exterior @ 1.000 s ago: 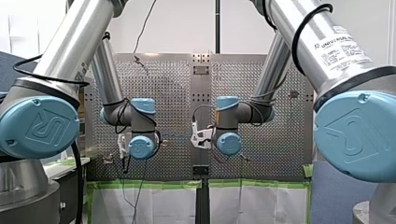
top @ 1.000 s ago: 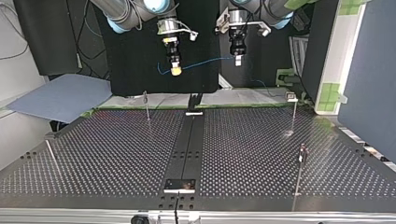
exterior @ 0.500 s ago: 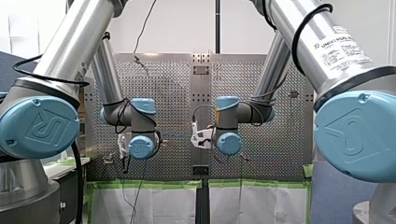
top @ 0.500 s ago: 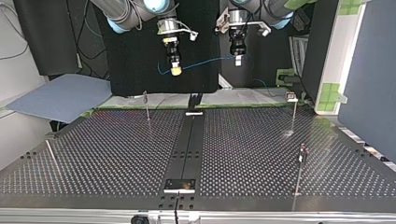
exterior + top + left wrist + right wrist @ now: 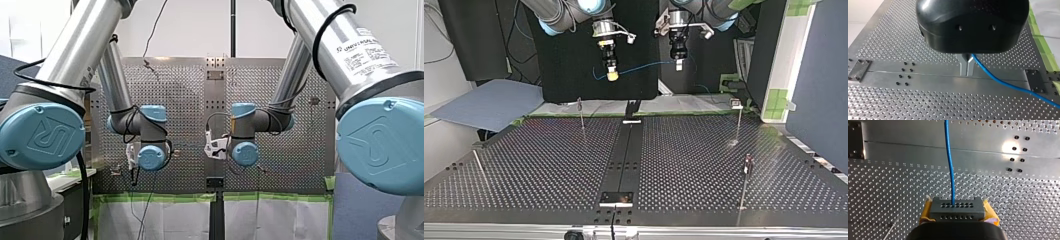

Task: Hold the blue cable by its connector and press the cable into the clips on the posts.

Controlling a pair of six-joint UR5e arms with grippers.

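The tabletop (image 5: 524, 170) is wide open and the thin posts (image 5: 581, 115) stand on it with no cable in any clip. By my read the pressing hasn't begun and only the hold is done. The blue cable (image 5: 644, 66) is up in the air beyond the tabletop's far edge, strung between the two pincers. My right pincer (image 5: 957, 210) is clamped on the dark connector (image 5: 957, 206), yellow pads squeezing both its sides. My left pincer (image 5: 967, 72) is pinched shut, with the cable coming out right at its metal fingers. The top view gives posts and cable together. Only the wrist views show the grips up close. The front view is mostly arms, and I can't pick out the cable there.
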